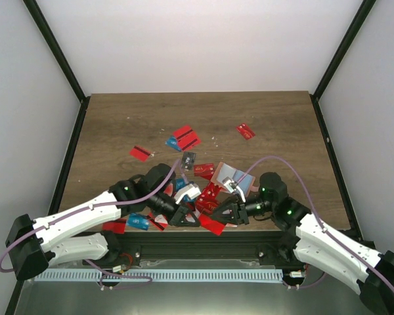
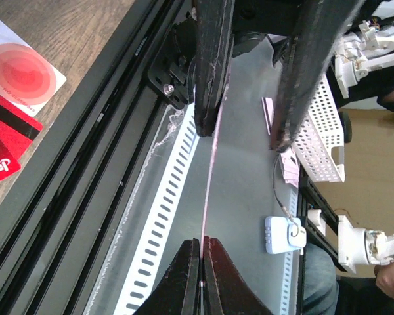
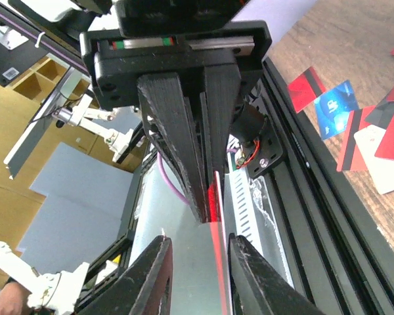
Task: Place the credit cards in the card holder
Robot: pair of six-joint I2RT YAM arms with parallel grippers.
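My left gripper (image 1: 182, 218) is shut on a red credit card (image 1: 212, 225) and holds it out over the table's near edge. In the left wrist view (image 2: 202, 241) the card (image 2: 210, 177) shows edge-on as a thin pink line. My right gripper (image 1: 231, 213) faces it, open, with its fingers on either side of the card's far end. In the right wrist view (image 3: 198, 239) the card (image 3: 217, 216) runs close to the right finger (image 3: 249, 275). More credit cards (image 1: 186, 138) lie scattered mid-table. The tan card holder (image 1: 219, 172) lies behind the right gripper.
A black frame rail (image 1: 203, 244) runs along the table's near edge, with a white perforated strip (image 2: 164, 216) below it. Loose cards lie by the edge: a white one with a red circle (image 2: 23, 72) and a blue one (image 3: 335, 105). Black enclosure posts (image 1: 56, 49) stand at the back corners.
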